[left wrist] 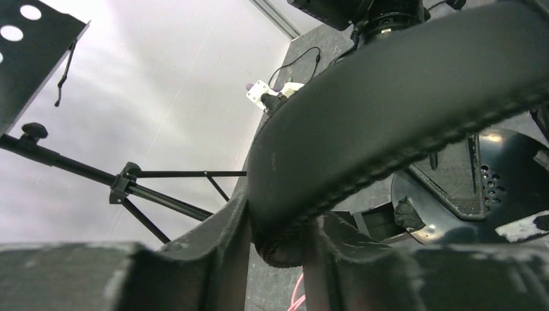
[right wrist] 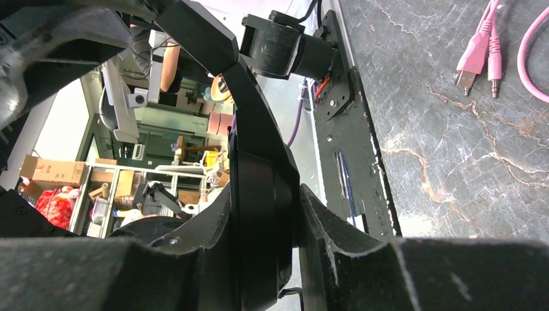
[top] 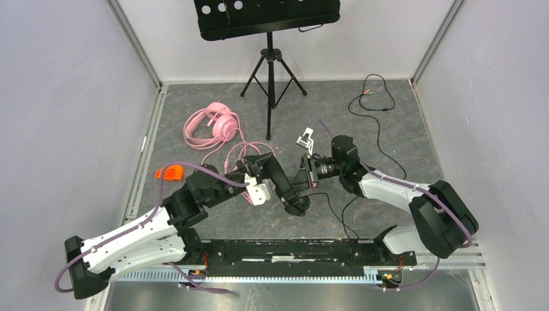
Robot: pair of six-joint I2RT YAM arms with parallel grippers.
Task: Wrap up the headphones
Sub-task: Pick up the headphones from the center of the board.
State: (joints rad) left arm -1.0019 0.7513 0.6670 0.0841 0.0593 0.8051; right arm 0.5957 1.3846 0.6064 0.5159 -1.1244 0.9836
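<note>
- Looking down: the grey bench (top: 175, 103) fills the cell, and the black music stand (top: 268, 19) stands at its far side.
- Pink headphones (top: 217, 124) lie far left on the bench, their pink cable (top: 246, 146) looping toward the middle.
- Black headphones (top: 289, 188) sit mid-bench, held between both arms.
- Left fingers (left wrist: 210, 259) clamp the headband, and right fingers (right wrist: 343, 259) grip the same pair's other end.
- Thin black cable (top: 382, 109) trails far right.
</note>
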